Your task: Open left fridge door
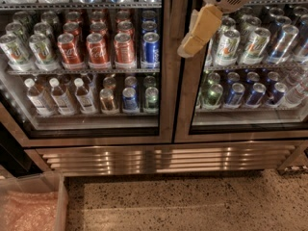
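The left fridge door (166,105) fills the left half of the camera view. It is a glass door in a wide brushed-steel frame and stands closed. Red soda cans (98,47) and small water bottles (60,96) show through its glass. My gripper (198,32), tan-coloured under a white wrist, hangs at the top of the view. It sits in front of the centre seam, over the inner steel edge of the right door and just right of the left door's frame. I cannot tell if it touches the steel.
The twin right fridge door (250,124) is closed, with green-silver and blue cans behind it. A steel vent grille (163,159) runs below both doors. A clear bin with pink bubble wrap (29,208) stands at the bottom left on the speckled floor (192,203).
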Robot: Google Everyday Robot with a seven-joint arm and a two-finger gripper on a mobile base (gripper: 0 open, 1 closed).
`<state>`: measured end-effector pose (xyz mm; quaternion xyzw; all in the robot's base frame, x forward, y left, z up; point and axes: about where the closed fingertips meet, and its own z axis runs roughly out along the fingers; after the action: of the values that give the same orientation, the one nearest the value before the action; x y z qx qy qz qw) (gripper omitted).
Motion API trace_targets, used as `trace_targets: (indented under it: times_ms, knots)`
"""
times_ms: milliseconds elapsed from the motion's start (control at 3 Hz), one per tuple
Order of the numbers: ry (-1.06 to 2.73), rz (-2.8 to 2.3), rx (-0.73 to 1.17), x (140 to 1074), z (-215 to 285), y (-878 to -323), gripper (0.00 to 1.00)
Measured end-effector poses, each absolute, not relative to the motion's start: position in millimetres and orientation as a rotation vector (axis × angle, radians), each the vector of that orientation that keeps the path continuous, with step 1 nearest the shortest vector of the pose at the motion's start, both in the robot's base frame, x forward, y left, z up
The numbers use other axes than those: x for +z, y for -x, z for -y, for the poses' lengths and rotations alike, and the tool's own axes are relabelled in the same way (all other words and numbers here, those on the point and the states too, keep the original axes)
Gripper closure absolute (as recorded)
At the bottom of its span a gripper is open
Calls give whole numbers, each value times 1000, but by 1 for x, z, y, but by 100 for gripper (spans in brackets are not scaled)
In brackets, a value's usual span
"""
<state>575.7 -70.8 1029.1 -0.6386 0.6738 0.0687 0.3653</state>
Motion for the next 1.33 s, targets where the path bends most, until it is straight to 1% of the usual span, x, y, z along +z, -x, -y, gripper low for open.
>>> trace_targets:
  times_ms: [333, 1000, 1333]
  knots:
    - [1655, -1698, 207, 1025, 62, -590, 0]
    - [1719, -1644, 289, 1016, 45, -589, 0]
    - [1719, -1644, 289, 1016, 49, -587, 0]
